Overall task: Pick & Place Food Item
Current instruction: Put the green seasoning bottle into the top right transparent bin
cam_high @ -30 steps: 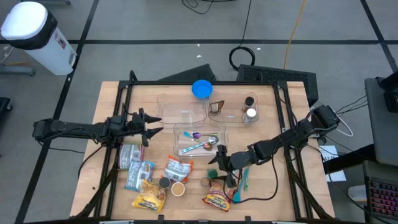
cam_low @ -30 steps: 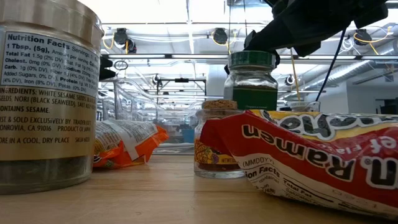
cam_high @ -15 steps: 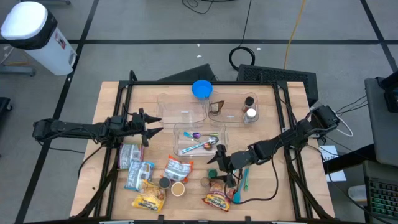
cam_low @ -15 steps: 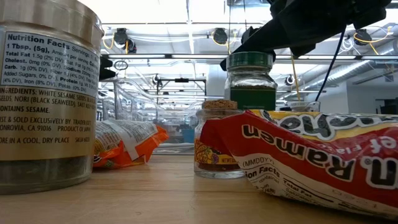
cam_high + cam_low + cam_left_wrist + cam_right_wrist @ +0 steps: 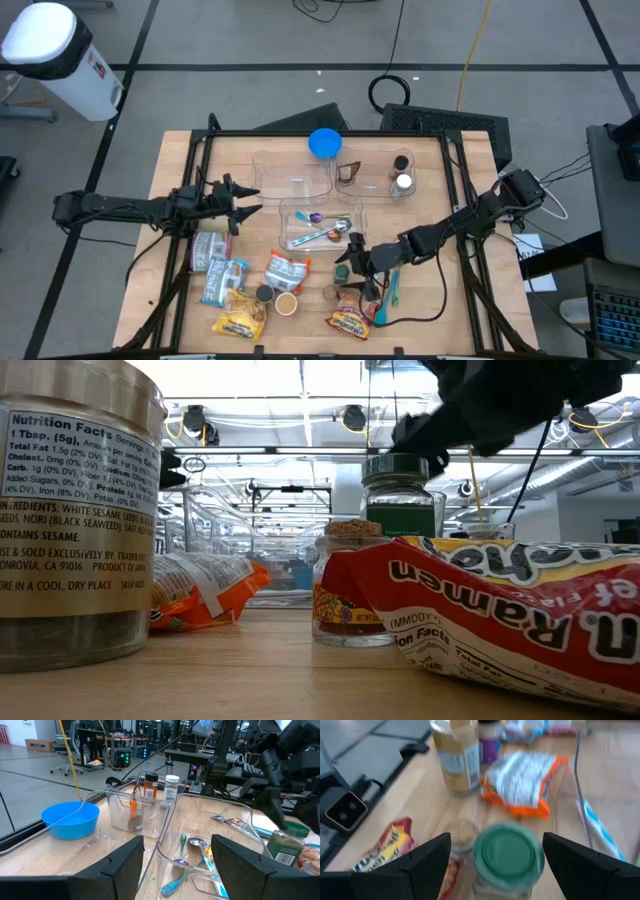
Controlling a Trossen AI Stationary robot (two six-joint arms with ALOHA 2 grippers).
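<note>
green-lidded jar (image 5: 507,855) stands on the wooden table (image 5: 430,200), toward the near right part of it, just beside the long side of the clear utensil tray (image 5: 318,225). from my low camera i see it upright behind the red ramen packet (image 5: 500,620) and a small cork-topped jar (image 5: 350,600), its dark green contents showing through the glass.

my right gripper (image 5: 358,262) hovers directly over that jar. in the right wrist picture its two dark fingers (image 5: 405,865) stand wide apart, one on each side of the green lid, and i see a gap between each finger and the lid, so it has hold of nothing. in the low picture the gripper shows as a dark blurred mass just above the lid; i cannot tell from there whether it touches.

my left gripper (image 5: 240,203) waits over the left part of the table, near the empty clear bin (image 5: 292,175), fingers spread and empty. past them i see the blue bowl (image 5: 70,820), spice bottles (image 5: 160,785) in a clear container, and spoons (image 5: 197,845) lying in the tray.

orange snack packets (image 5: 285,270) and a large seasoning tin (image 5: 75,510) lie along the near edge.
</note>
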